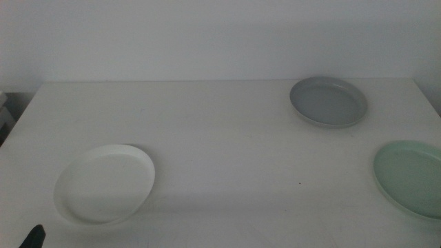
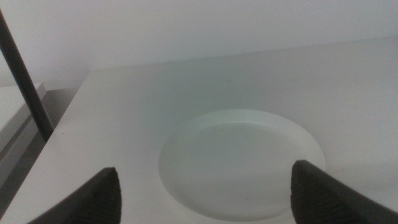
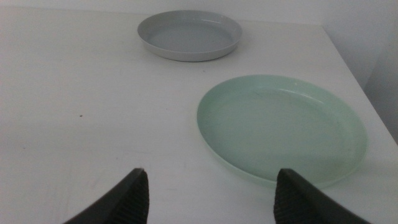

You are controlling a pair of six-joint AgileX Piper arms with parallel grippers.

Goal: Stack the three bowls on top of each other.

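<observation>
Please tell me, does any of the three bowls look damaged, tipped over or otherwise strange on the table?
Nothing stands out. The shallow white matte bowl, the shallow grey bowl and the pale mint green bowl all sit flat, upright, empty and apart on the white table. Both the left gripper and the right gripper wait open.

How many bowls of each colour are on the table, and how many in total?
White bowl: 1
Grey bowl: 1
Mint green bowl: 1
Total: 3 bowls, all lying apart on the table, none stacked yet.
</observation>
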